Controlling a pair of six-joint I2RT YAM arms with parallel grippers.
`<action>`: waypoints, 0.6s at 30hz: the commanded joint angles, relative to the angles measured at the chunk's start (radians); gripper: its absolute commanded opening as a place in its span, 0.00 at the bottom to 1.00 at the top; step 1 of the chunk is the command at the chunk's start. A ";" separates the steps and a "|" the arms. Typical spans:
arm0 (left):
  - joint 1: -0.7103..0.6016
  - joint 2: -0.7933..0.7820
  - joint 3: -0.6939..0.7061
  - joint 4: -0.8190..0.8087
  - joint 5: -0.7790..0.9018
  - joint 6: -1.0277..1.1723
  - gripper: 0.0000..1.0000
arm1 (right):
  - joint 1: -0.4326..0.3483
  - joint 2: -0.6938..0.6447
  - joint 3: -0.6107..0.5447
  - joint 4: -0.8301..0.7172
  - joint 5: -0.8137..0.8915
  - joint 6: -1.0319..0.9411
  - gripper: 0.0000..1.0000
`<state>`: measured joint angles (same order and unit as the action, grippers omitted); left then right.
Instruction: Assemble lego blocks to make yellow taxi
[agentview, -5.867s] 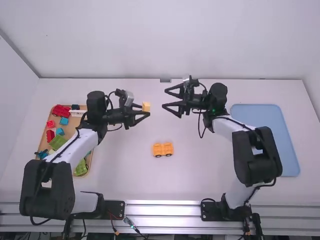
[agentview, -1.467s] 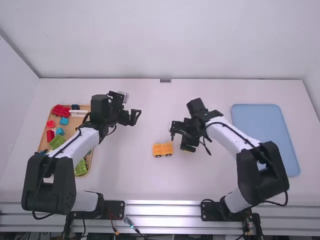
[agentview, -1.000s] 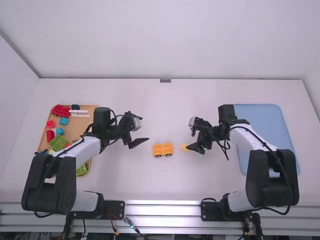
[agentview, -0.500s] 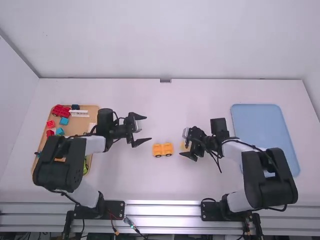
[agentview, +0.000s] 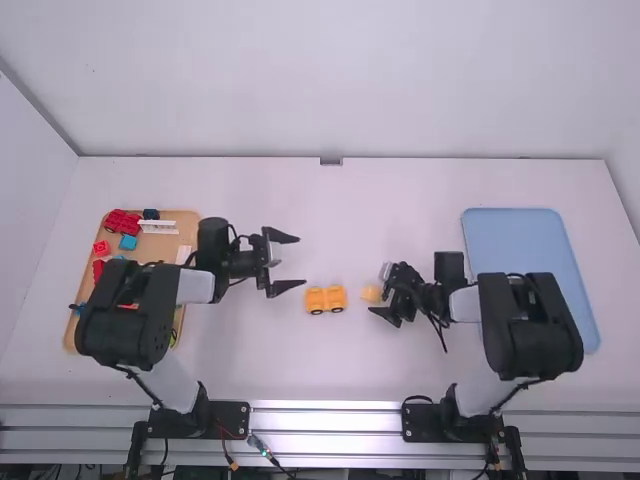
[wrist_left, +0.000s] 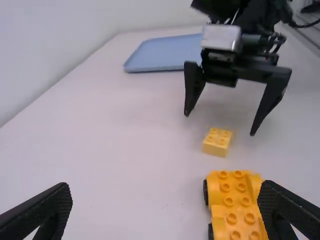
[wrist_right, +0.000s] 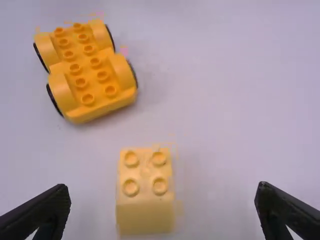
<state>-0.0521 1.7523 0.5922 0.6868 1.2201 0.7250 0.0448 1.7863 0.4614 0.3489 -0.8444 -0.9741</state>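
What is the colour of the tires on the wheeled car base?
The tires are black, best seen in the right wrist view.

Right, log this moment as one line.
right gripper: open, by yellow block | left gripper: open, empty | wheeled base: on table, block unattached

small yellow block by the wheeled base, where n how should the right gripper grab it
Probably best by two opposite side walls of the small yellow block, below the studs. The right gripper could come in low from the side away from the wheeled base: the block sits studs up, its flat walls face the open fingers, and there is free table on both sides.
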 joint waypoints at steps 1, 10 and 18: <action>-0.016 0.002 0.026 -0.001 0.056 -0.004 0.99 | 0.000 0.059 0.047 -0.015 -0.034 0.005 0.88; -0.019 0.002 0.040 0.002 0.044 -0.049 0.99 | -0.018 0.106 0.070 -0.021 -0.052 0.006 0.56; -0.019 0.002 0.040 -0.003 0.044 -0.049 0.99 | -0.018 0.106 0.041 0.004 -0.050 -0.027 0.50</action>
<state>-0.0639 1.7519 0.6170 0.6884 1.2419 0.6796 0.0280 1.8801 0.5144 0.3626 -0.8803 -0.9768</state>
